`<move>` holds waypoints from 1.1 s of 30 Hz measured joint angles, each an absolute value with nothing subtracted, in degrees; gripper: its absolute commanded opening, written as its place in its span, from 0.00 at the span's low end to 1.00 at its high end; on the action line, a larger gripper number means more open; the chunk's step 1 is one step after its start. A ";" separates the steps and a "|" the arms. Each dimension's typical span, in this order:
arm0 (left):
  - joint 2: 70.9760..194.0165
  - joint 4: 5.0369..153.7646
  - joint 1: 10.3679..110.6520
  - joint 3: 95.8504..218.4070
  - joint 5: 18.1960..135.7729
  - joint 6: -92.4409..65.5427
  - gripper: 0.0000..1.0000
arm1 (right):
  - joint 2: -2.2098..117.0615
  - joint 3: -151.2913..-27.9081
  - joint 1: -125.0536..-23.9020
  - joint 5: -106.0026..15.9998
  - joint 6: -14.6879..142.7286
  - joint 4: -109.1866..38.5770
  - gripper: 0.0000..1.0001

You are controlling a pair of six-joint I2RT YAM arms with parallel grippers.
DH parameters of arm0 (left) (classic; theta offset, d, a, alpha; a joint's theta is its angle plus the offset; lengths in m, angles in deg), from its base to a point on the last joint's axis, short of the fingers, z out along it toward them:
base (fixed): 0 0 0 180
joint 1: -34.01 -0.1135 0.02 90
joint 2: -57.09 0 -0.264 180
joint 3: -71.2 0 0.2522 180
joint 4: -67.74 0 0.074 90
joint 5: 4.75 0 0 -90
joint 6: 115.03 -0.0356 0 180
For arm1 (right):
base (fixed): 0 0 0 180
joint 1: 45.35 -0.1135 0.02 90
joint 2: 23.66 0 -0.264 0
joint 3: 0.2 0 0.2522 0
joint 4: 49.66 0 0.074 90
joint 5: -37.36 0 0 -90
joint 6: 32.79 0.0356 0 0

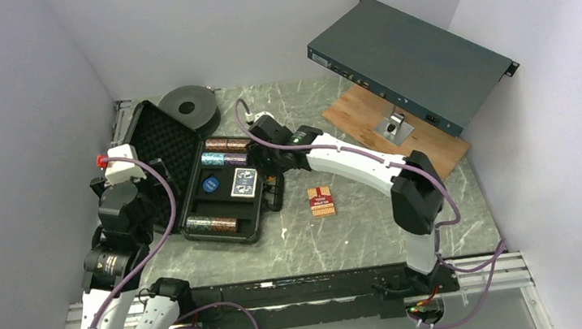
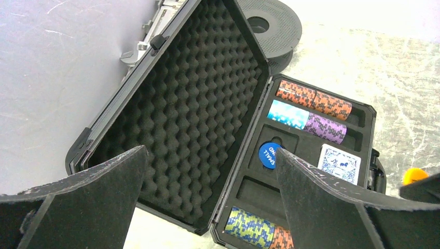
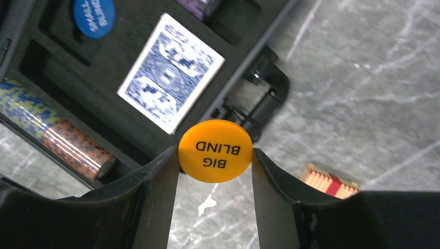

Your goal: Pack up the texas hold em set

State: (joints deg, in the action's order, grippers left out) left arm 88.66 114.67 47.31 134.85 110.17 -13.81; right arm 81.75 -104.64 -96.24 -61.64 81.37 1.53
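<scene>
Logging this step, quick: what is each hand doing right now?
Left hand: open, holding nothing.
Right hand: closed on the orange BIG BLIND button.

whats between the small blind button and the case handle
The blue-backed card deck, lying flat; the right wrist view shows it best.

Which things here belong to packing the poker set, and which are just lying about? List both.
Job: black foam-lined plastic case; cylindrical poker-chip stacks; blue-backed card deck; red card deck on the table; blue round SMALL BLIND disc; orange round BIG BLIND disc in the right gripper.
Lying about: black round spool; flat dark-grey metal box; brown wooden board.
</scene>
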 measured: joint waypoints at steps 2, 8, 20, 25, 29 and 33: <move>88.51 114.69 47.31 134.85 110.39 -13.81 0.99 | 84.00 -107.13 -96.83 -60.98 81.19 1.25 0.46; 87.88 114.74 47.31 134.85 111.48 -13.78 0.99 | 90.21 -114.89 -98.19 -58.58 80.91 0.90 0.46; 87.48 115.07 47.31 134.85 114.11 -13.56 0.99 | 100.57 -127.89 -99.70 -53.66 80.78 0.37 0.45; 87.13 115.31 47.31 134.85 115.88 -13.35 0.99 | 103.98 -130.87 -99.98 -51.71 80.82 0.00 0.44; 86.87 116.05 47.31 134.89 118.17 -13.08 0.99 | 106.36 -132.99 -100.22 -50.38 80.95 -0.22 0.43; 86.78 116.81 47.31 135.02 120.95 -11.97 0.99 | 107.98 -134.54 -100.38 -49.20 81.08 -0.63 0.43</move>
